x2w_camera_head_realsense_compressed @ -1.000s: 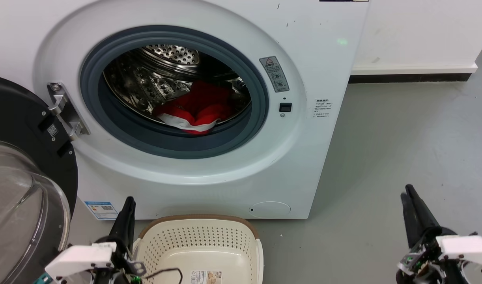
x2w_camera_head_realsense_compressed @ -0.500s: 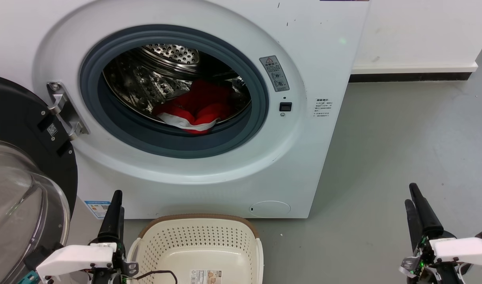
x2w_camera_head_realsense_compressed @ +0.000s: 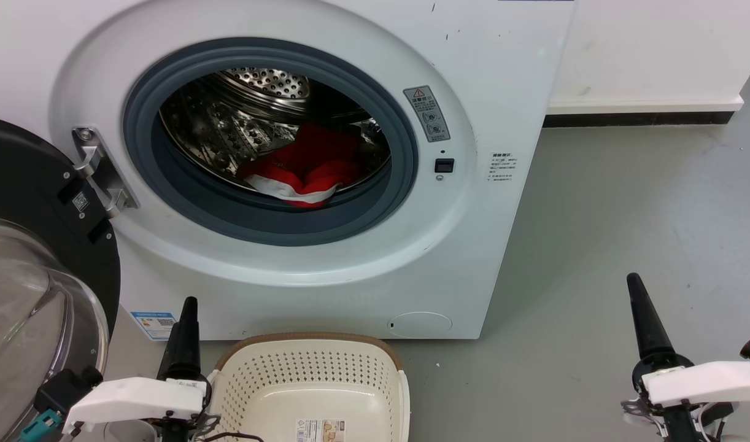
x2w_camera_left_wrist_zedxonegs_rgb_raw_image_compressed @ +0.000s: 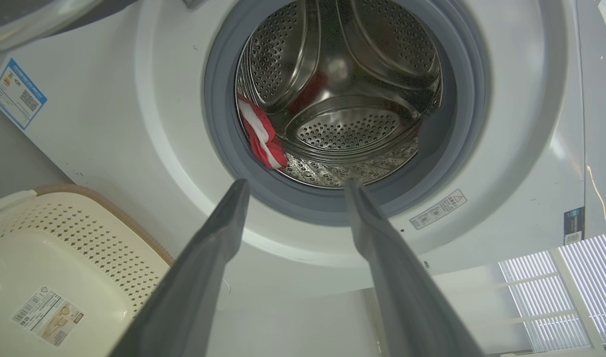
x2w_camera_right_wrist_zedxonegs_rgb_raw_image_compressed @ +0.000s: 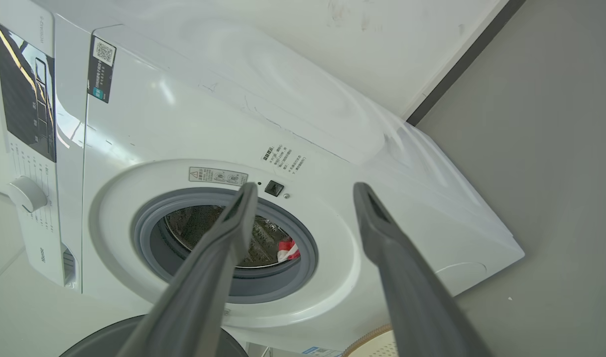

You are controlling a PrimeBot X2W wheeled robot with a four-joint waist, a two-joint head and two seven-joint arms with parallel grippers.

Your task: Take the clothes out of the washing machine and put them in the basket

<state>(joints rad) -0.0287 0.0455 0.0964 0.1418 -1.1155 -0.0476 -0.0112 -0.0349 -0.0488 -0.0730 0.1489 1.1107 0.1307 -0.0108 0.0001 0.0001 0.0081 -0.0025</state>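
Against the head view of half a second ago, the left tool (x2w_camera_head_realsense_compressed: 189, 305) stands slightly further to the right beside the basket, and the right tool (x2w_camera_head_realsense_compressed: 633, 281) stands higher, its two long dark fingers now lining up as one profile; the washer, the garments and the basket lie as before. Both wrist views show each tool's fingers spread apart with nothing between them. The floor (x2w_camera_head_realsense_compressed: 626, 215) is smooth grey and meets a white wall (x2w_camera_head_realsense_compressed: 645, 49) along a dark skirting strip (x2w_camera_head_realsense_compressed: 633, 121) to the right of the machine. The large white front-loading washing machine (x2w_camera_head_realsense_compressed: 485, 92) stands on this floor with its black-rimmed glass door (x2w_camera_head_realsense_compressed: 31, 294) swung fully open to the left on a metal hinge (x2w_camera_head_realsense_compressed: 99, 172). Inside the dark grey rubber gasket (x2w_camera_head_realsense_compressed: 277, 227), the perforated shiny steel drum (x2w_camera_head_realsense_compressed: 228, 123) holds the soft bright red clothes with white panels (x2w_camera_head_realsense_compressed: 307, 166), bunched low at the front right of the drum just behind the gasket lip; neither tool touches them. The cream plastic laundry basket with perforated sides and a brown rim (x2w_camera_head_realsense_compressed: 313, 368) sits on the floor directly in front of the machine, between the two tools and just beside the left one. A paper label (x2w_camera_head_realsense_compressed: 320, 430) lies on its bottom, and no garment is in it.
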